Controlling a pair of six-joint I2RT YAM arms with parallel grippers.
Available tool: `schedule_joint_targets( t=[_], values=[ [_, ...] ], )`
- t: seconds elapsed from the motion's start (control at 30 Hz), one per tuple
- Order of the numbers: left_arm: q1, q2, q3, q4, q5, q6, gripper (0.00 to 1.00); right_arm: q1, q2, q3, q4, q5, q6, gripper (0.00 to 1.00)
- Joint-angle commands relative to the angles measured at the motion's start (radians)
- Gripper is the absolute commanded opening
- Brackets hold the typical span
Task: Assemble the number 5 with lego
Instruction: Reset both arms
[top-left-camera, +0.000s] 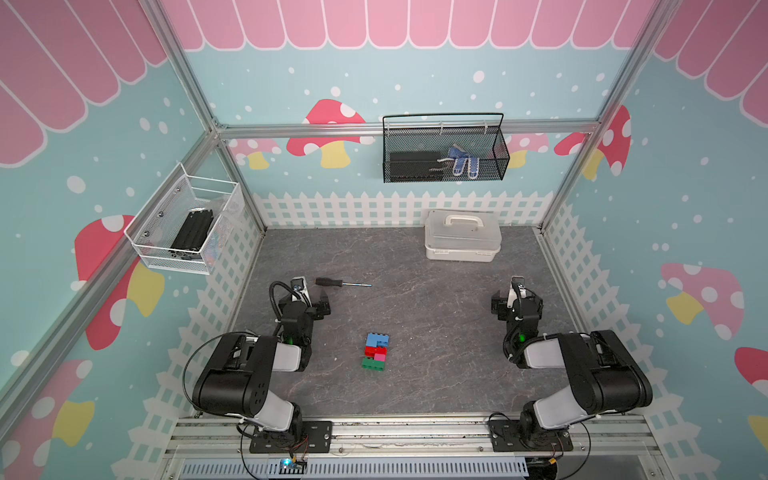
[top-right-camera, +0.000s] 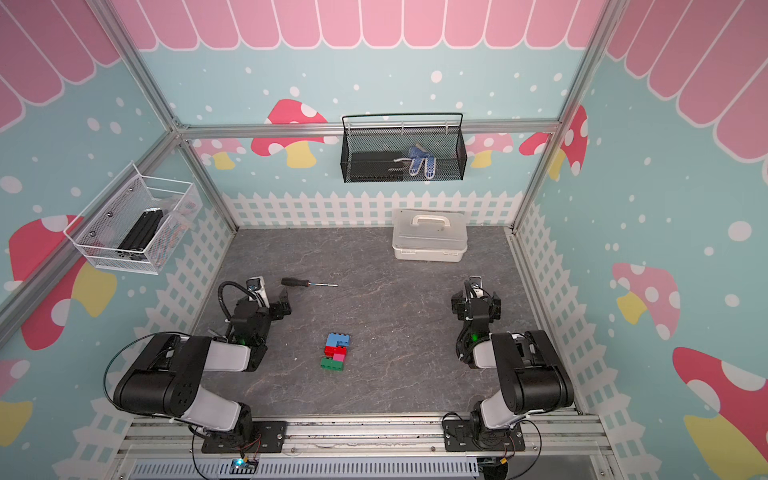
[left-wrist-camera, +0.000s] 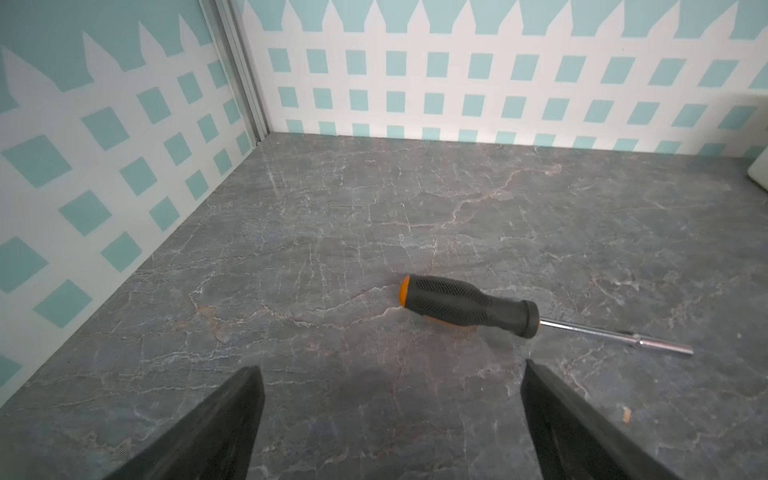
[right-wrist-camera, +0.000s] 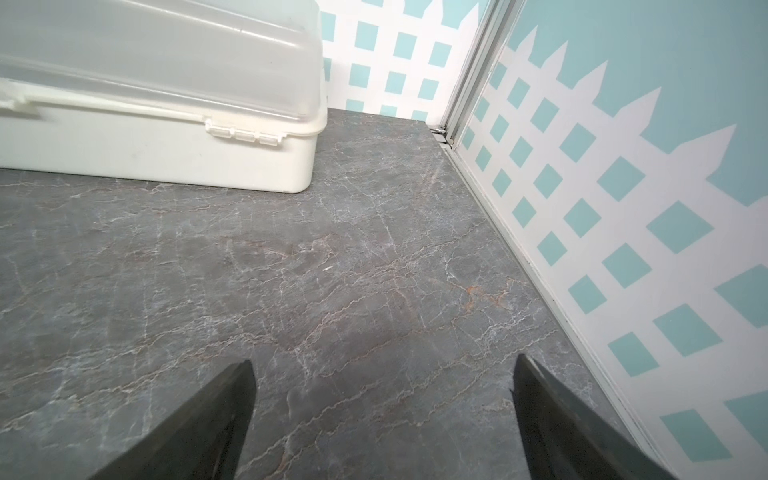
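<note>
In a top view, lower centre, the multicoloured plastic-brick number 5 (top-left-camera: 376, 351) seems light, rigid, best pinched across its flat sides; left gripper (left-wrist-camera: 392, 374) and right gripper (right-wrist-camera: 382, 370) gape empty.

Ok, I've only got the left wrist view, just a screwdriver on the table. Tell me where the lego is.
Observer: The lego sits stacked as a blocky 5 mid-table, between the left arm and right arm.
Operator: Give me the colours.
Observer: From the back wall forward: blue bricks, red brick, pink brick, green brick.
Operator: Now the right gripper.
Observer: The right gripper is open and empty, with a closed white box ahead of it.
</note>
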Motion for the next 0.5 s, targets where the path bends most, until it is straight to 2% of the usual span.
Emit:
schedule_joint_targets(
  t=[0.0,0.03,0.1,0.17,0.23,0.27,0.43,0.47],
  values=[
    [0.005,0.005,0.033,0.031,-0.062,-0.021,0.99,-0.004,-0.009,0.004,0.015,0.01,0.011,0.99],
    [0.006,-0.024,0.052,-0.068,-0.064,-0.035,0.99,-0.006,-0.015,0.016,-0.022,0.007,0.016,0.99],
    [0.002,0.018,0.055,0.002,-0.095,-0.022,0.99,-0.006,-0.003,0.006,0.015,0.007,0.009,0.99],
    [0.001,-0.014,0.061,-0.069,-0.089,-0.037,1.0,-0.006,-0.01,0.009,0.0,0.01,0.011,0.99],
    [0.0,0.01,0.054,-0.007,-0.102,-0.026,0.99,-0.006,-0.008,0.009,0.002,0.009,0.011,0.99],
    [0.0,-0.012,0.058,-0.057,-0.096,-0.035,0.99,-0.006,-0.006,0.012,-0.001,0.008,0.012,0.99],
    [0.001,-0.015,0.011,0.024,-0.104,-0.041,0.99,-0.01,-0.008,0.015,-0.011,-0.006,0.012,0.99],
    [0.004,-0.009,-0.042,0.147,-0.118,-0.051,0.99,-0.01,-0.009,0.013,-0.005,-0.005,0.011,0.99]
  ],
)
